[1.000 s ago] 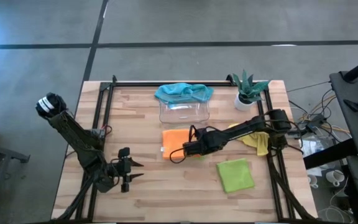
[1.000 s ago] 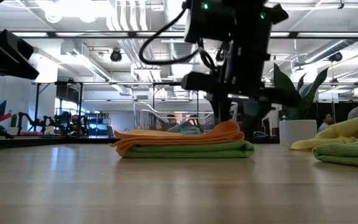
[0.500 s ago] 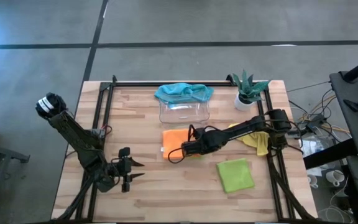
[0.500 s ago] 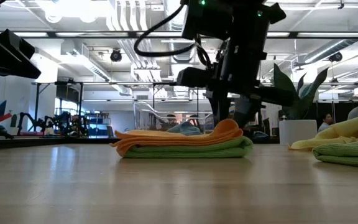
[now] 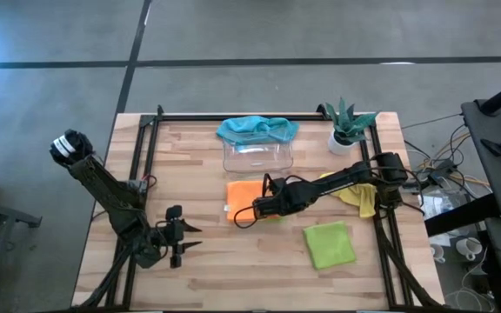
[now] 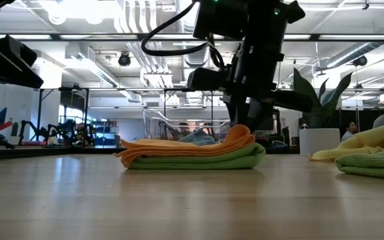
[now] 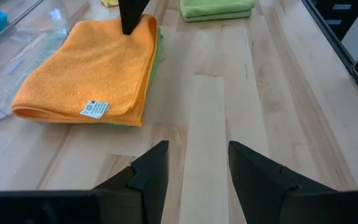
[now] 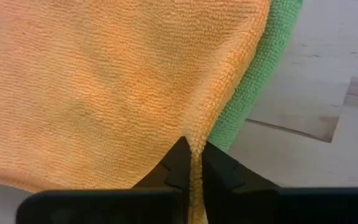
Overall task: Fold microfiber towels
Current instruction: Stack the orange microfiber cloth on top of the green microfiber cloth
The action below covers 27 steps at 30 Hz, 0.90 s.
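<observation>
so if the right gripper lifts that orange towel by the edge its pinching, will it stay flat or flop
Probably flop: the orange towel puckers between the right gripper, so it looks soft. It likely weighs little, being thin folded cloth. Its nappy pile may cling to the green towel beneath and tug it along.

Both arms matte black w/ jointed segments. Right arm (image 5: 337, 184): looped black cable. Left arm (image 5: 111, 202): round silvery cap at elbow end.
</observation>
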Tool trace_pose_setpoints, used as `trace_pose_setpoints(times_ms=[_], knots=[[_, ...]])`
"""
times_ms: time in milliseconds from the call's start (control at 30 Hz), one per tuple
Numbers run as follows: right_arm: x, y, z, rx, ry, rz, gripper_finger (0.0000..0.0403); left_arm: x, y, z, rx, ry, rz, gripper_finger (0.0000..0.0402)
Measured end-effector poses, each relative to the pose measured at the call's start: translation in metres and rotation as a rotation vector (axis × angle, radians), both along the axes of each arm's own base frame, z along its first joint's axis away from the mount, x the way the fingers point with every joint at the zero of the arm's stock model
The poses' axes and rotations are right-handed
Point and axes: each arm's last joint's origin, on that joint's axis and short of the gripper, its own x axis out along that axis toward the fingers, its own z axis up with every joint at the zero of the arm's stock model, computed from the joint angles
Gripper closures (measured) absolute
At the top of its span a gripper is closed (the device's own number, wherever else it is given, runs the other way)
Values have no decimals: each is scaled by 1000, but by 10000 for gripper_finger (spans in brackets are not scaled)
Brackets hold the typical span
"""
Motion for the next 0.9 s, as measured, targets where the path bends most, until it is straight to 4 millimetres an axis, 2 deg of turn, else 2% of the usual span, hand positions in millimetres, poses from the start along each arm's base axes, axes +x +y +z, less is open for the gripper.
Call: trace_pose_setpoints(times_ms=[300, 400, 700, 800, 900], knots=[[5, 2, 5, 34, -42, -1, 297, 0, 0, 0, 0, 0, 0, 251], [7, 2, 7, 39, -51, 0, 281, 0, 0, 0, 0, 0, 0, 251], [26, 5, 35, 26, -158, 83, 289, 0, 0, 0, 0, 0, 0, 251], [25, 5, 35, 17, -152, 87, 295, 0, 0, 0, 0, 0, 0, 251], [22, 4, 27, 17, -124, 68, 301, 0, 0, 0, 0, 0, -1, 251]])
